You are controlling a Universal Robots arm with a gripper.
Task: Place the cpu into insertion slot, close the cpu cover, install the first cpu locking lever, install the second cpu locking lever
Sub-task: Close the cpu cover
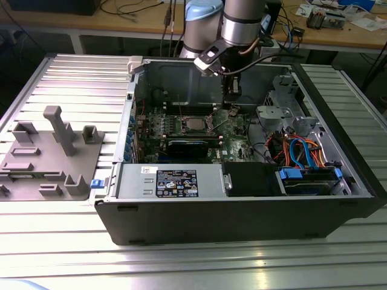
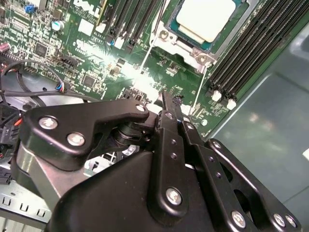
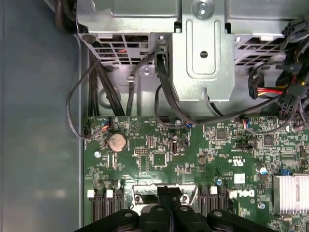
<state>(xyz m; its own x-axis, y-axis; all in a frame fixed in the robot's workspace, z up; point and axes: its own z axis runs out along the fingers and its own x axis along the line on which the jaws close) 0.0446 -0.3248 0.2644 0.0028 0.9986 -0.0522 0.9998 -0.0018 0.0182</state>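
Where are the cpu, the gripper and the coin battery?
cpu [image 2: 207,17], second wrist view, middle of its metal top.
gripper [image 2: 171,104], second wrist view, between its fingertips.
coin battery [image 3: 116,141], first wrist view, its round face.

A green circuit board [image 3: 193,159] carries a round coin battery [image 3: 116,141] and a finned silver heatsink [image 3: 291,193], well apart. The gripper [image 3: 169,191] hangs over the board, its black fingers pressed together. Beyond one board edge stands a silver metal cage [image 3: 203,53], and black cables [image 3: 159,92] run from it onto the board.
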